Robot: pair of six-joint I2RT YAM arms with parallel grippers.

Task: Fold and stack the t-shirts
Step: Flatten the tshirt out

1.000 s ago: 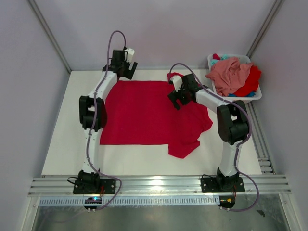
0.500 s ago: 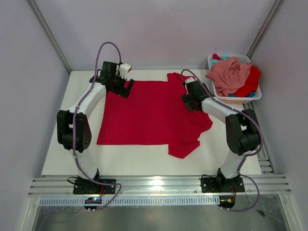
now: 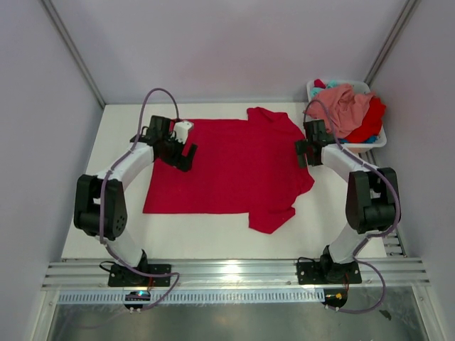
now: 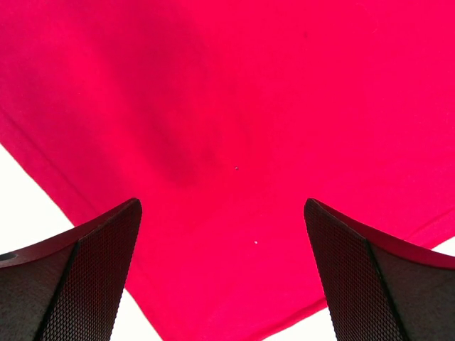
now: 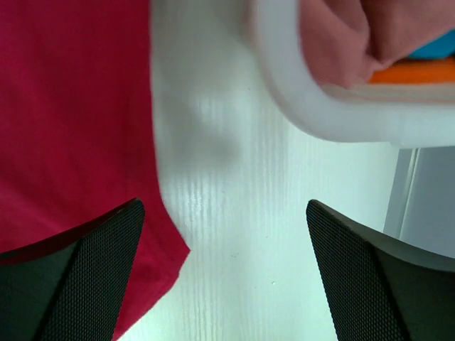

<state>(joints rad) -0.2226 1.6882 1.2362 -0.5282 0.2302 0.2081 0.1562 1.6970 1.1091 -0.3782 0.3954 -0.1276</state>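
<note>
A bright red t-shirt point(image 3: 227, 167) lies spread wide and flat on the white table, a sleeve sticking out at its near right. It fills the left wrist view point(image 4: 234, 121) and the left of the right wrist view point(image 5: 71, 121). My left gripper point(image 3: 183, 158) is open and empty over the shirt's left side. My right gripper point(image 3: 304, 153) is open and empty at the shirt's right edge, over bare table beside the basket. A salmon pink shirt point(image 3: 340, 108), more red cloth point(image 3: 370, 122) and a bit of teal point(image 3: 318, 91) lie piled in the basket.
The white plastic basket point(image 3: 370, 144) stands at the far right corner; its rim point(image 5: 313, 106) shows close above my right fingers. Grey walls enclose the table point(image 3: 137, 234). A metal rail point(image 3: 234, 273) runs along the near edge.
Both arms drew back from the shirt's far corners. My left gripper moved nearer along the left side. My right gripper moved right to the shirt's edge by the basket. The shirt's collar end now lies flat.
</note>
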